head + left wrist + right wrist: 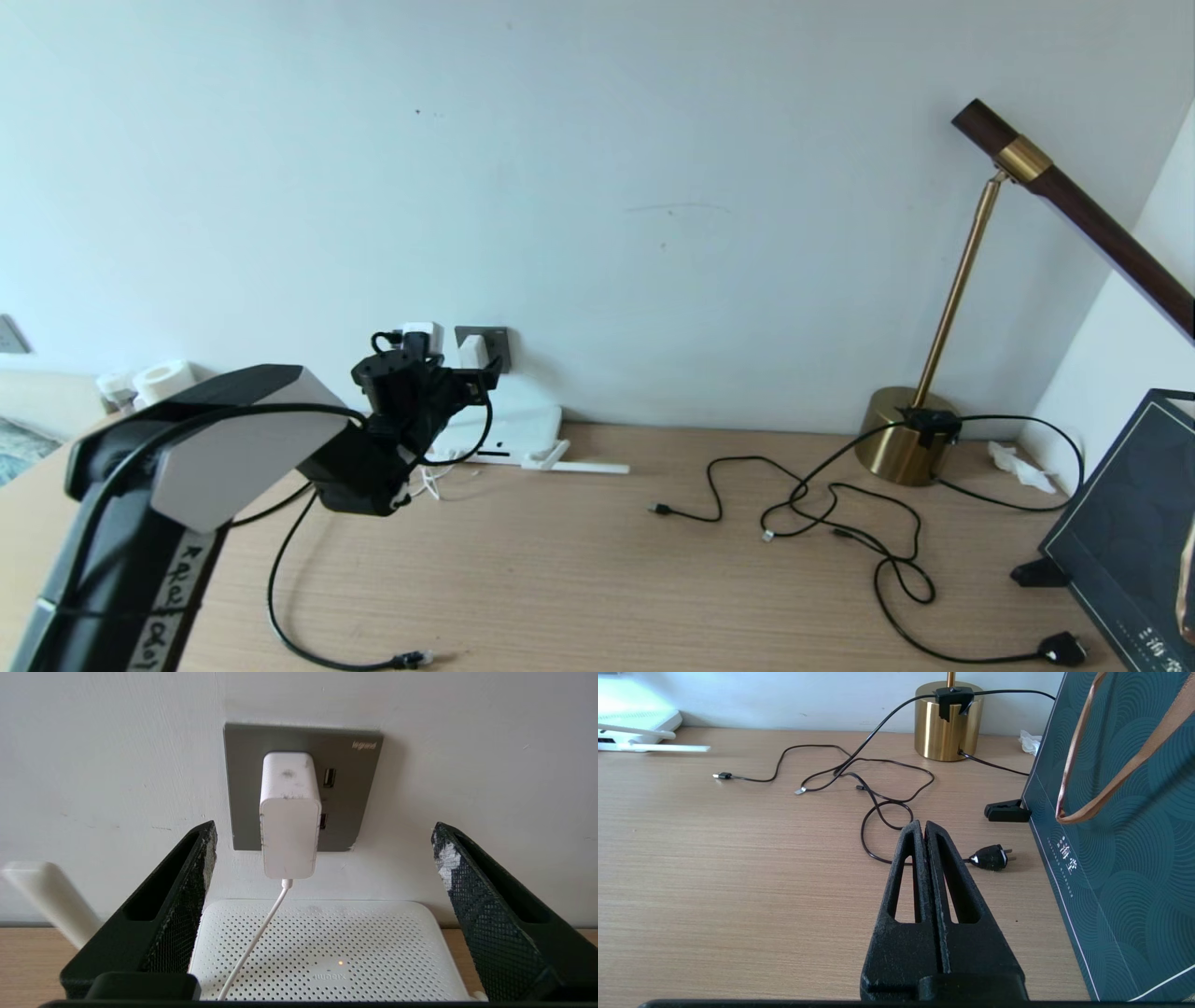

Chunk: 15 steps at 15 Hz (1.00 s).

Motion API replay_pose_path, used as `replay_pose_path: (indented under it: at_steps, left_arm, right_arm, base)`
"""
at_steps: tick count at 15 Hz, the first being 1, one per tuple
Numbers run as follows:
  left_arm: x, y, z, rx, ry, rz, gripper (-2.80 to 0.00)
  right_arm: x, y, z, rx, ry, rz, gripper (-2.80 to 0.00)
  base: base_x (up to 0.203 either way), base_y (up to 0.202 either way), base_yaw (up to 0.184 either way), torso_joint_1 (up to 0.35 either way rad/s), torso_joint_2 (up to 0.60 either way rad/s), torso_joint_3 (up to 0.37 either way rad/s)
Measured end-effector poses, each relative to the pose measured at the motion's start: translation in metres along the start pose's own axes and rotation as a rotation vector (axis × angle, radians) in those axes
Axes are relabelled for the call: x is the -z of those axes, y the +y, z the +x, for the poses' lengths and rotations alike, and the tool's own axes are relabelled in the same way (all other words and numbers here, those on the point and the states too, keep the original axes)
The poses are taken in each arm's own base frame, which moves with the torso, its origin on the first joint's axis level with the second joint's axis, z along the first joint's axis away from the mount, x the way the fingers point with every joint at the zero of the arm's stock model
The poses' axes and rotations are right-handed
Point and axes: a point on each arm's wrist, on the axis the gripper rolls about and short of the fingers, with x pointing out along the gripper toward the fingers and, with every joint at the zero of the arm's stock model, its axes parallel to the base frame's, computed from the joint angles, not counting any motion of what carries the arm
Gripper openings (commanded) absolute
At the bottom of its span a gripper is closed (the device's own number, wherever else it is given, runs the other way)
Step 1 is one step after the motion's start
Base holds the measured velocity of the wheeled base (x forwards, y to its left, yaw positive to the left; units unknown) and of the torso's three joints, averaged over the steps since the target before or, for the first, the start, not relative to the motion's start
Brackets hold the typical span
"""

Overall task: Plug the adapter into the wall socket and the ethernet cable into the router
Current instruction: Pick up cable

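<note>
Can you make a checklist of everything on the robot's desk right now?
Surface: wooden desk, against a white wall.
Job's things: adapter plugged into the socket; router below, light on; ethernet cable loose on the desk.
Clutter: lamp, bag, tissue.
Grippers: left gripper open, facing the adapter, apart from it; right gripper shut above the desk.
Cables: thin black cables, black plug.
Surroundings: white roll at the far left, black clip beside the bag.

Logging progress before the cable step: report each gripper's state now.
Left gripper: open, holding nothing, facing the adapter seated in the wall socket.
Right gripper: closed, empty, above the desk.
</note>
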Motion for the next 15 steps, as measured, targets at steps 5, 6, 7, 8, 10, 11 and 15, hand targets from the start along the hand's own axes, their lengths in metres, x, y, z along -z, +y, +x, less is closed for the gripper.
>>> replay_pose_path:
  at_steps: [5, 6, 7, 8, 10, 11, 15]
  left_arm:
    - [-0.055, -0.006, -0.064, 0.069, 0.007, -0.002, 0.0]
    - [-0.068, -0.007, -0.08, 0.092, 0.005, -0.001, -2.8]
    - [-0.081, -0.007, -0.097, 0.12, 0.002, 0.003, -2.8]
    - [-0.093, -0.008, -0.115, 0.143, -0.004, 0.01, -2.8]
    - [-0.112, -0.007, -0.153, 0.179, -0.013, 0.022, -2.8]
    - [-0.119, -0.007, -0.174, 0.208, -0.01, 0.033, -2.8]
    - [-0.132, -0.007, -0.256, 0.361, 0.1, 0.098, -2.8]
  right_arm:
    - [0.0, 0.0, 0.0, 0.0, 0.0, 0.0, -2.8]
    - [0.0, 0.0, 0.0, 0.0, 0.0, 0.0, -2.8]
    - [0.0, 0.0, 0.0, 0.0, 0.0, 0.0, -2.8]
    - [0.0, 0.0, 0.0, 0.0, -0.001, 0.0, -2.8]
    - [0.0, 0.0, 0.0, 0.0, 0.0, 0.0, -2.8]
    - [0.0, 0.0, 0.0, 0.0, 0.0, 0.001, -2.8]
    - [0.0, 0.0, 0.0, 0.0, 0.0, 0.0, -2.8]
  base:
    - [0.0, 0.0, 0.0, 0.0, 0.0, 0.0]
    - [0.0, 0.0, 0.0, 0.0, 0.0, 0.0]
    - [0.0, 0.0, 0.0, 0.0, 0.0, 0.0]
    - [0.0, 0.0, 0.0, 0.0, 0.0, 0.0]
    - [0.0, 0.0, 0.0, 0.0, 0.0, 0.0]
    - [0.0, 0.0, 0.0, 0.0, 0.0, 0.0]
    - [0.0, 0.0, 0.0, 0.0, 0.0, 0.0]
